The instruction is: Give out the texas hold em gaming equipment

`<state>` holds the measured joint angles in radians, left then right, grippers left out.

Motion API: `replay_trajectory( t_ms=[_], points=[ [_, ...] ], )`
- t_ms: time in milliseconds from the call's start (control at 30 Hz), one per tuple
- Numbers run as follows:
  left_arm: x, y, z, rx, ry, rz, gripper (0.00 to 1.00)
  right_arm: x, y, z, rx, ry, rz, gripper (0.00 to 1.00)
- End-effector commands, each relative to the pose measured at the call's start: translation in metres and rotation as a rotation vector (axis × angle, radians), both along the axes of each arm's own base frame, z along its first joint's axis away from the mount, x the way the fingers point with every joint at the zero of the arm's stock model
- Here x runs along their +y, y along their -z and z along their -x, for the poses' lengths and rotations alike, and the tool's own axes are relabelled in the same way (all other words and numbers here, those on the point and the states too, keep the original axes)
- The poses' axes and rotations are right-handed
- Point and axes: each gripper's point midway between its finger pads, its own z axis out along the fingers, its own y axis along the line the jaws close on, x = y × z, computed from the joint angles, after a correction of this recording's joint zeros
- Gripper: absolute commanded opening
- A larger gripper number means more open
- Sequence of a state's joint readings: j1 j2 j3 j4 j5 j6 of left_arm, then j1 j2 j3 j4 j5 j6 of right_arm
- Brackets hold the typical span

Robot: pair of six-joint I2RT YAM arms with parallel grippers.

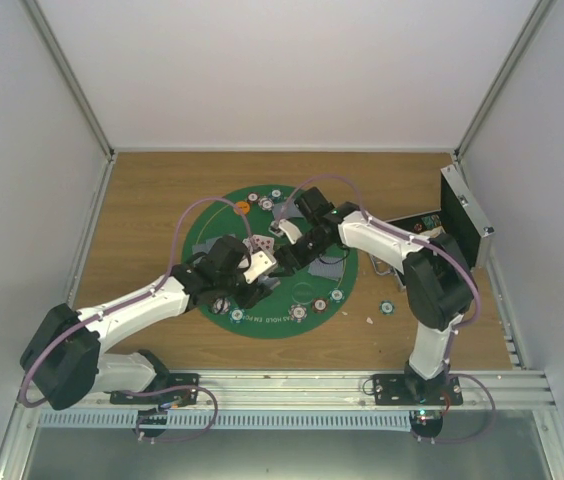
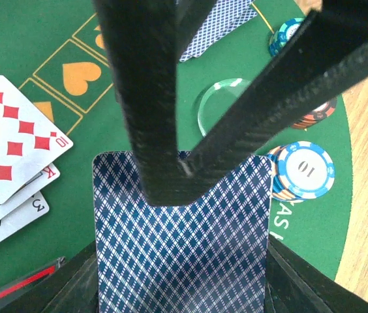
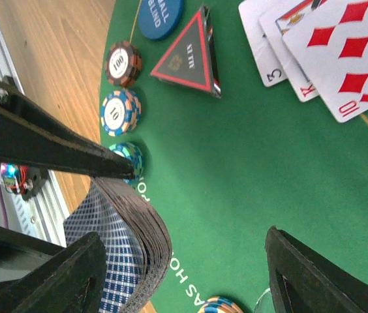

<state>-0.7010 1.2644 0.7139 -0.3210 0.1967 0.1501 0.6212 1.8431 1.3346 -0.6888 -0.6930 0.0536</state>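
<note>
Deck (image 2: 184,241) right under the left wrist lens, backs up, and the left gripper (image 2: 184,287) is clenched on it, fingers (image 2: 79,283) pressing one on each long edge. It sits over the middle of the mat (image 3: 249,169). The long axis runs straight out along those fingers, which in the top view looks like roughly 8 o'clock toward 2 o'clock. The far short end points at the right gripper (image 3: 183,235). That one hangs with its jaws apart, fingertips (image 2: 171,179) down at the deck's far end. No card is pinched there yet. From the right wrist the pack's side looks bowed, cards splayed a little.

Progress check! Plenty looks dealt. Three face-up cards (image 2: 14,143) lie mid-mat: ten of diamonds, a king, a three. Face-down cards (image 1: 327,265) lie at 3 o'clock, with more between 12 and 1. Chips (image 1: 300,312) sit at 5 o'clock, more at 7 and 12, and the orange disc (image 1: 241,208) is at 11. Blue disc (image 3: 160,14) and marker (image 3: 187,59) are down on the felt beside chip stacks.

What's left, as a judgement: the deck is thick, so more cards probably want dealing. A stray chip (image 1: 386,306) lies on the table (image 1: 162,190), off the mat at 4 o'clock and short of the case (image 1: 465,215). It may need a home. Call it past halfway.
</note>
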Motion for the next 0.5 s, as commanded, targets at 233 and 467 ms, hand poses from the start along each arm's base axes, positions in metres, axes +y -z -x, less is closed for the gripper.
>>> replay_trajectory(
  t_ms=[233,467],
  points=[
    [-0.004,-0.005,-0.006,-0.047,0.006,0.01,0.56,-0.002,0.014,0.01,-0.004,-0.059,0.065,0.62],
    [-0.003,-0.006,-0.006,-0.052,0.0,0.008,0.56,-0.012,0.014,-0.003,-0.062,-0.014,0.113,0.55]
  ],
)
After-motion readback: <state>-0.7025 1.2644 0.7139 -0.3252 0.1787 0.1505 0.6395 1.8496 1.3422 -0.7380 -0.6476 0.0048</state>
